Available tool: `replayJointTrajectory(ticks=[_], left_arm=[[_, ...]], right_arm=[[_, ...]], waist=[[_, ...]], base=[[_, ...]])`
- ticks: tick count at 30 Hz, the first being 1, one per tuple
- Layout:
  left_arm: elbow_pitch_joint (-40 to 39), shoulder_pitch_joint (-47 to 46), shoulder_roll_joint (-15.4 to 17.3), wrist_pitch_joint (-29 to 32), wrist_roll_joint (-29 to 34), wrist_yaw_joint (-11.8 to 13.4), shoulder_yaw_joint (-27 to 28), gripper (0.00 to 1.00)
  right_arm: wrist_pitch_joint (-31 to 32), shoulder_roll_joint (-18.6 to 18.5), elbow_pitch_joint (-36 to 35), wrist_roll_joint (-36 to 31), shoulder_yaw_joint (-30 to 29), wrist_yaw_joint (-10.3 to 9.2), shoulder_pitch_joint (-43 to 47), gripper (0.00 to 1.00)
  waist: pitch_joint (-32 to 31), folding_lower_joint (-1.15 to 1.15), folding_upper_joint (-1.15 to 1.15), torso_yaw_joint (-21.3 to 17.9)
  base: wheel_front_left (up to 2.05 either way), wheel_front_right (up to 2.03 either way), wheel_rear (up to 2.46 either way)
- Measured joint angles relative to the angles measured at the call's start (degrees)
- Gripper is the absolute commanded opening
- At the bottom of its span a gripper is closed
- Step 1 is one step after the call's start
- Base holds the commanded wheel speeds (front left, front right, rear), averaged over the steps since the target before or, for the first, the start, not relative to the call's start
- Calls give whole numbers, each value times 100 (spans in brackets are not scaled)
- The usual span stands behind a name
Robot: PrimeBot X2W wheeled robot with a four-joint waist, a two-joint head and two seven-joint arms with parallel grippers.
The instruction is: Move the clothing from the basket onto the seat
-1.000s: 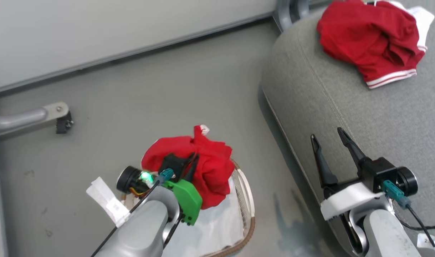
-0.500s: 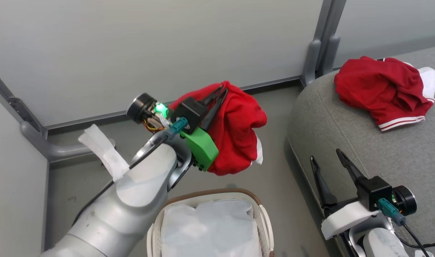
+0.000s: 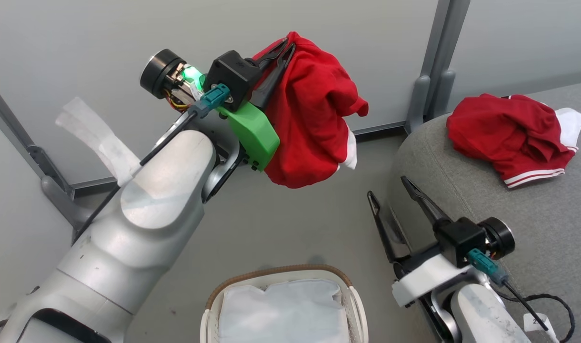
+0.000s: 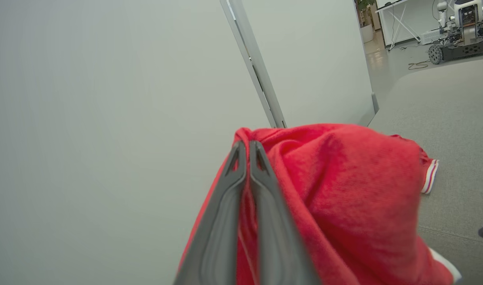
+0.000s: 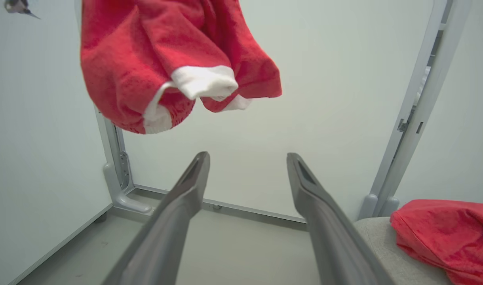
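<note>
High above the floor [image 3: 281, 224], in front of the pale wall panel [image 3: 81, 47], the left gripper [image 3: 288, 44] holds a red garment [image 3: 314, 109] with white trim. Its jaws are clenched on a fold near the top of the cloth, and the rest hangs in a loose bunch below and to the right of them. In the left wrist view the two dark fingers [image 4: 225, 206] lie pressed together, with red fabric bulging on their right side. The garment hangs clear of the basket [image 3: 271, 272], which stands on the floor at the bottom of the head view, its white liner [image 3: 283, 309] showing inside the brown woven rim. The right gripper [image 3: 388, 187] sits low beside the rounded corner of the seat [image 3: 547, 205], jaws released and spread wide, fingers pointing up toward the wall. On the seat lies a second red garment [image 3: 505, 138] with white stripes at its hem — crumpled, and well apart from the one in the air.
</note>
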Motion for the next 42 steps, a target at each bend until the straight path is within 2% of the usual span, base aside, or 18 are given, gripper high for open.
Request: replayJointTrajectory(ticks=[7, 18, 33, 34, 35, 37, 38, 39, 42], left_arm=[[-93, -75, -27, 48, -99, -7, -142, 0], [-136, -132, -98, 26, -205, -8, -374, 0], [-202, -185, -191, -47, -394, -8, -501, 0], [-212, -191, -201, -48, -409, -8, -510, 0], [-216, -194, -209, -49, -430, -8, -522, 0], [-220, -194, -221, -55, -477, -8, -530, 0], [-221, -194, -220, -57, -498, -8, -532, 0], [-221, -194, -219, -73, -506, -8, -533, 0], [-207, -194, -202, -73, -571, -8, -523, 0]], right_arm=[[0, 1, 32, 62, 524, 0, -365, 100], [0, 0, 636, -134, 736, 0, -1350, 100], [0, 0, 1497, -55, 1187, 0, -2174, 100], [0, -1, 1556, -25, 1201, 0, -2232, 71], [-1, -1, 1606, 9, 1221, 0, -2280, 48], [0, 0, 1728, 74, 1278, 0, -2354, 24], [0, 0, 1783, 91, 1302, 0, -2379, 7], [0, 0, 1813, 111, 1315, 0, -2399, 0], [0, 0, 1842, 176, 1340, 0, -2479, 0]], waist=[[-8, 0, 0, 79], [31, 0, 0, 258], [56, 0, 0, 412], [57, 0, 0, 427], [57, 0, 0, 442], [54, 0, 0, 464], [54, 0, 0, 475], [54, 0, 0, 482], [61, 0, 0, 493]], base=[[0, 0, 0], [0, 0, 0], [0, 0, 0], [0, 0, 0], [0, 0, 0], [0, 0, 0], [0, 0, 0], [0, 0, 0], [0, 0, 0]])
